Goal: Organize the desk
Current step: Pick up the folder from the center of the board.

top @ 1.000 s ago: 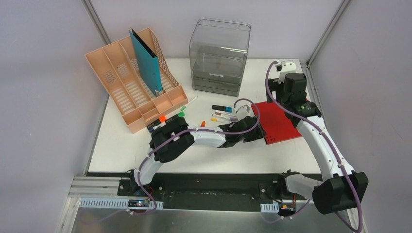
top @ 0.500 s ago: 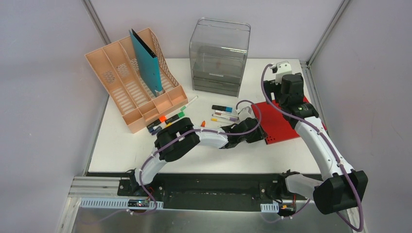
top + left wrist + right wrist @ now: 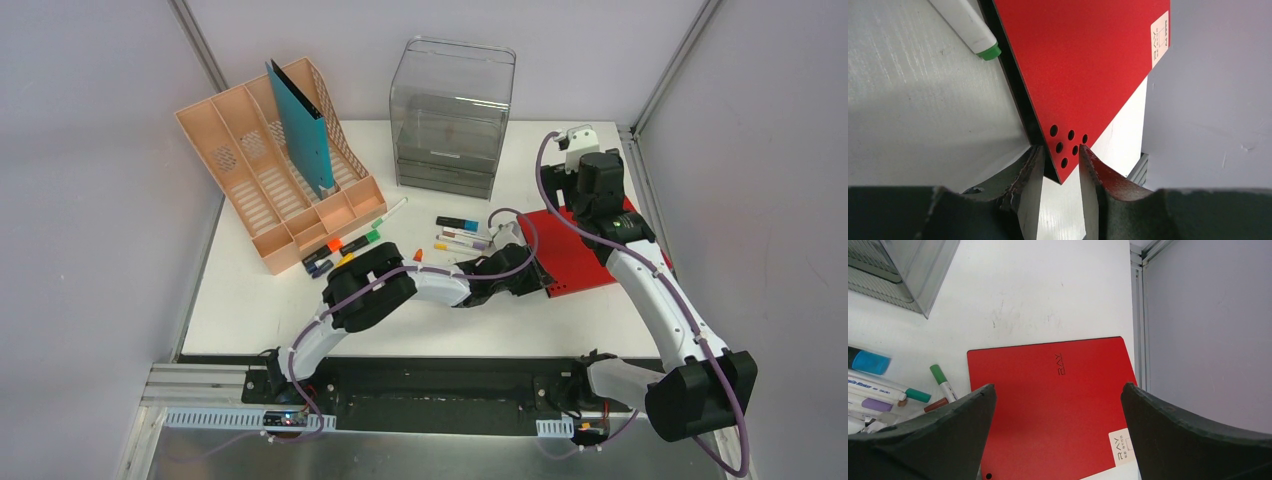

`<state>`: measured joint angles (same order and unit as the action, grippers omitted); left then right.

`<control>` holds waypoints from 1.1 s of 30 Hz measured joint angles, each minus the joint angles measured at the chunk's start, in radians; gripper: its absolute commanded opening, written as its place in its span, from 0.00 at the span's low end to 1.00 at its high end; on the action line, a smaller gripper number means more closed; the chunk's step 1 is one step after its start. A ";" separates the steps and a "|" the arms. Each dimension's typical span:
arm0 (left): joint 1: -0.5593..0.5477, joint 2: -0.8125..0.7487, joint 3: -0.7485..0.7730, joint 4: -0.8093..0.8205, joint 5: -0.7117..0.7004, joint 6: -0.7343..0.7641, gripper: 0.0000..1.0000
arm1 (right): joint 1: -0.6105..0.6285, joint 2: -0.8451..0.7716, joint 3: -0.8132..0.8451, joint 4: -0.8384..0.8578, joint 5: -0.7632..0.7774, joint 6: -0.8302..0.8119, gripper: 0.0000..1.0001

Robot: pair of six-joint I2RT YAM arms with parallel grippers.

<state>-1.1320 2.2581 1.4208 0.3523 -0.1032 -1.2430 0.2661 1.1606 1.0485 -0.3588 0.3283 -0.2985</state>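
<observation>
From above, the folder (image 3: 580, 250) lay flat at the right of the desk (image 3: 250, 300), with the left gripper (image 3: 535, 282) at its near-left corner. The left wrist view showed the jaws narrow, one on either side of that punched corner. Whether they pinched it I could not tell. I'd want a deep, square bite before any lift. In the right wrist view, the right gripper (image 3: 1058, 390) hung wide open above the folder, holding nothing.

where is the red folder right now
In the top view the red folder lies on the right side of the desk, just right of the loose markers; its near-left corner sits between the fingers of the left pincer.
</observation>
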 measured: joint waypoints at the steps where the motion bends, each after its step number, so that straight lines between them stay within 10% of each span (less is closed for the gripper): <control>1: 0.001 0.001 0.000 0.000 0.002 -0.001 0.33 | 0.000 0.000 0.000 0.000 0.000 0.000 0.99; 33: 0.041 0.048 -0.011 0.120 0.061 -0.103 0.21 | 0.000 0.000 0.000 0.000 -0.001 0.000 0.99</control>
<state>-1.0912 2.3062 1.4101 0.4721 -0.0422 -1.3460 0.2665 1.1606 1.0485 -0.3592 0.3271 -0.2981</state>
